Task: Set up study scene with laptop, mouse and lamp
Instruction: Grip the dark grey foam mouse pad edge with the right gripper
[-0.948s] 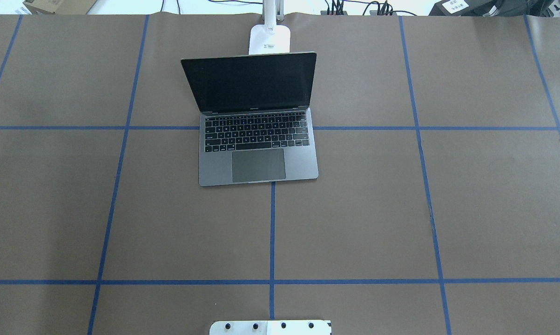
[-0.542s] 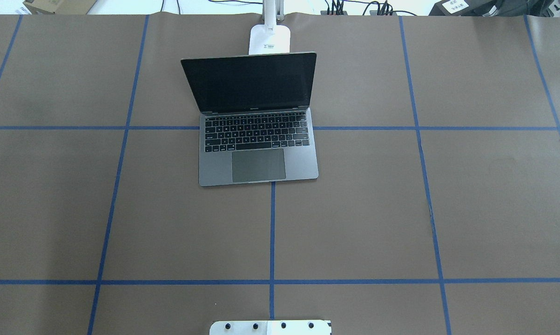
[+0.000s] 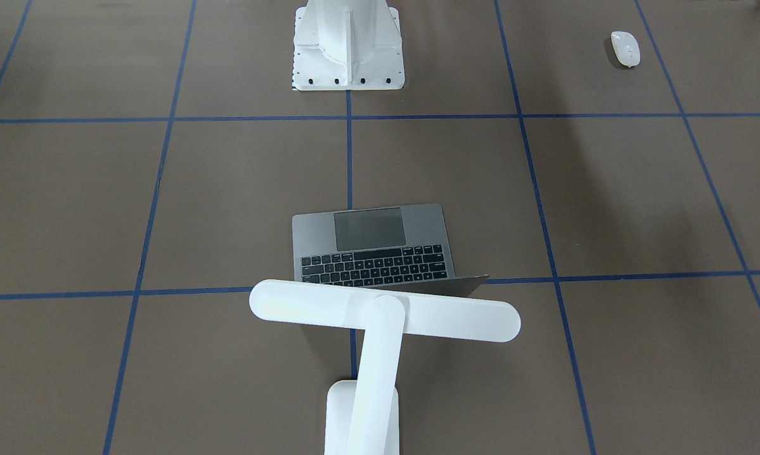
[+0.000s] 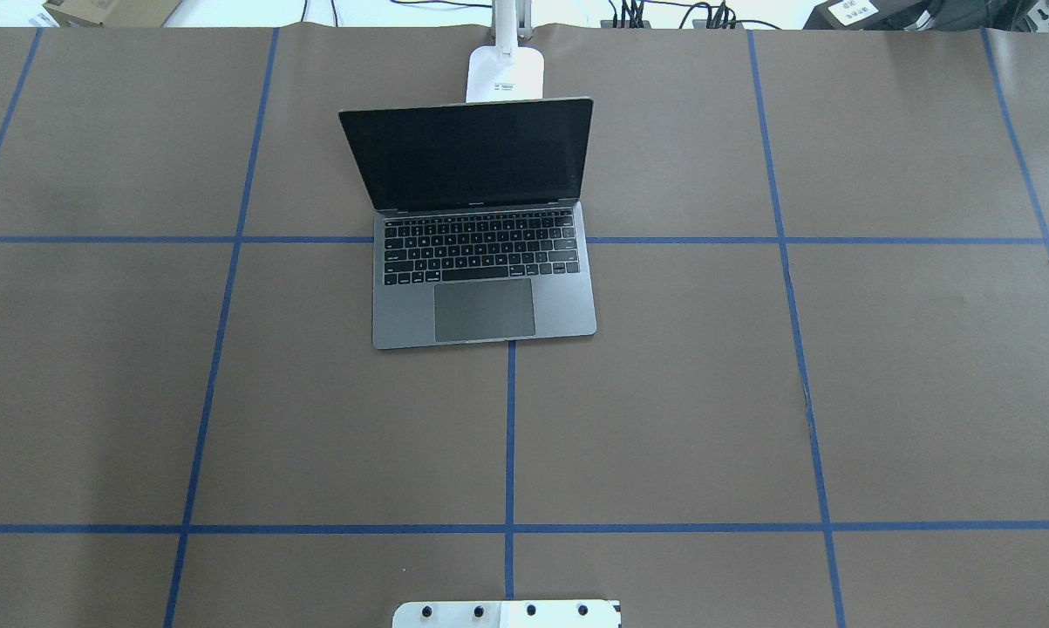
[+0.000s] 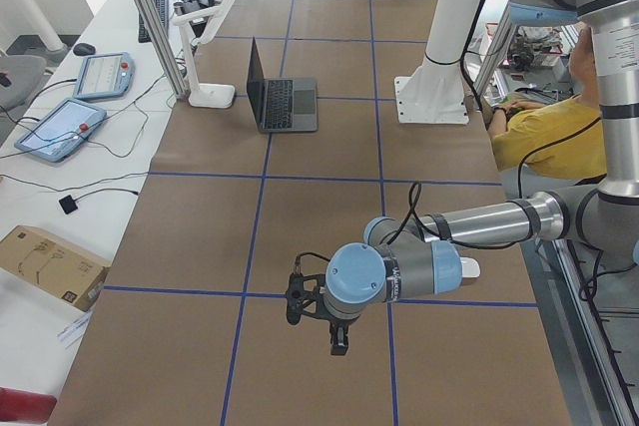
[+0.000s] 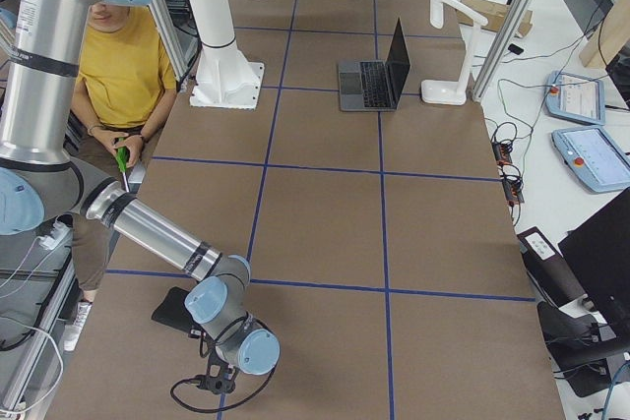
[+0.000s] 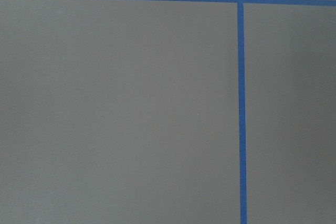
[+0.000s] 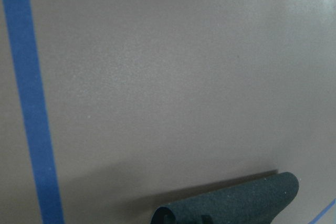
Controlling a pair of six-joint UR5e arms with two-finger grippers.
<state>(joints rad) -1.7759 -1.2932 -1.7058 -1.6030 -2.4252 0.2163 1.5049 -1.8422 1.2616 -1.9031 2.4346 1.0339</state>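
Over the left end of the desk (image 4: 664, 419) we see the left claw (image 5: 337, 334) hanging high. It is wide open and holds nothing. The mouse (image 3: 625, 48) lies near the robot-side edge, toward that end. The laptop (image 4: 480, 253) stands open mid-desk, with the lamp (image 3: 380, 316) just behind its lid at the far edge. At the right end the right claw (image 6: 212, 381) hangs low near a black pad (image 6: 175, 312). We cannot tell its opening.

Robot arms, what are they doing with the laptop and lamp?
The laptop sits open mid-table, with the lamp standing behind it. The mouse lies alone, far off on the robot's left side. The left arm hangs high and the right arm low over opposite table ends, touching none of these. The left jaws are wide open; whether the right ones are open is unclear.
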